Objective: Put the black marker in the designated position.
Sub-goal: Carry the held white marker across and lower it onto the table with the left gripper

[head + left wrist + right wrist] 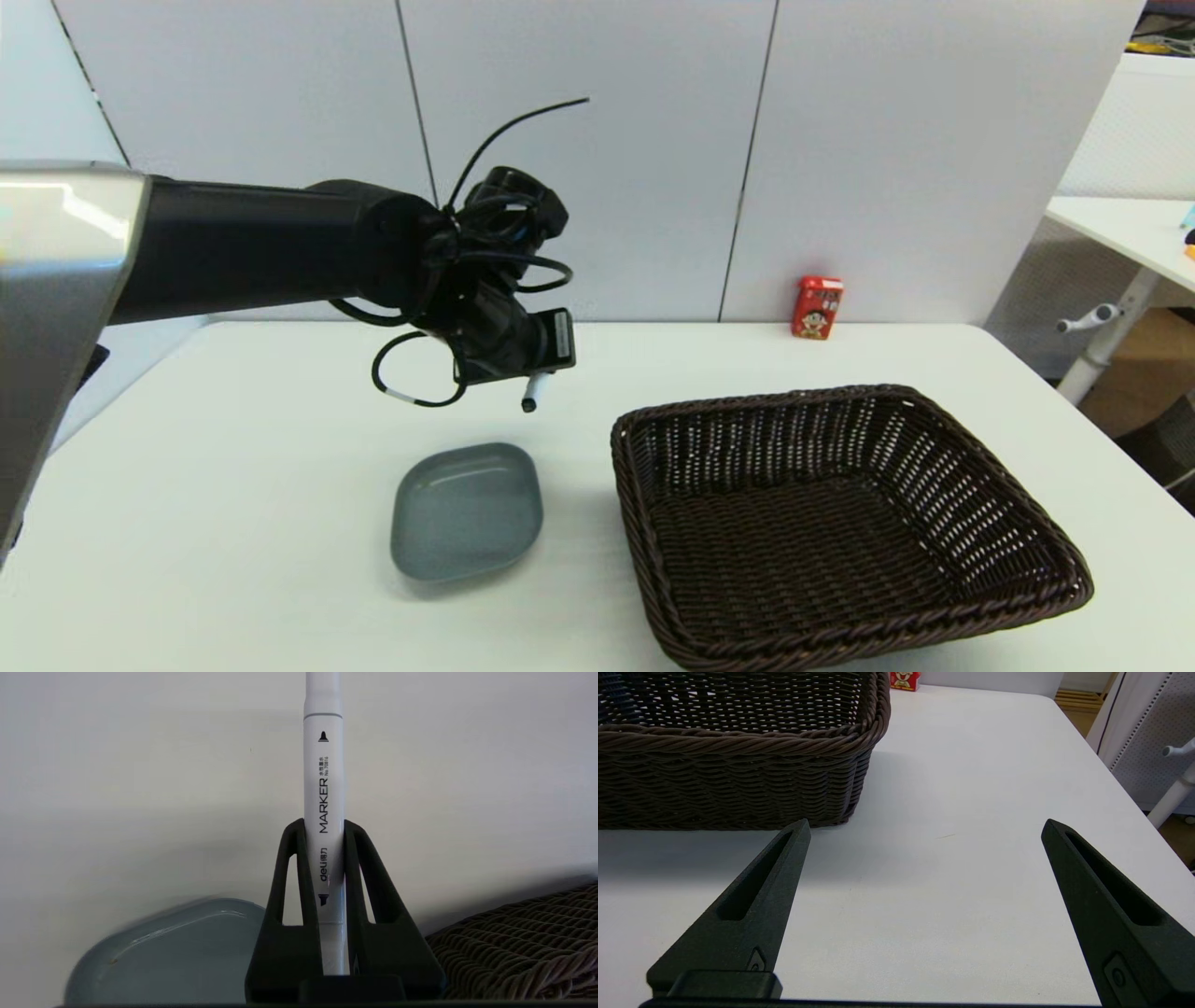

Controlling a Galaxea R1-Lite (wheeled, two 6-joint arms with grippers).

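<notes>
The black marker [323, 779], a slim white-barrelled pen printed "MARKER", is clamped between the two black fingers of my left gripper [324, 828]. In the head view the left gripper [534, 371] hangs in the air above the back middle of the table, beyond the grey dish, and the marker's black tip [529, 403] pokes down out of it. The right gripper [924, 828] hovers low over bare white tabletop right of the basket, fingers spread wide with nothing between them. It is out of the head view.
A grey rounded-square dish [467, 510] lies on the table front of centre. A dark brown wicker basket [840, 523] stands to its right. A small red carton [817, 306] stands at the table's back edge by the wall panels.
</notes>
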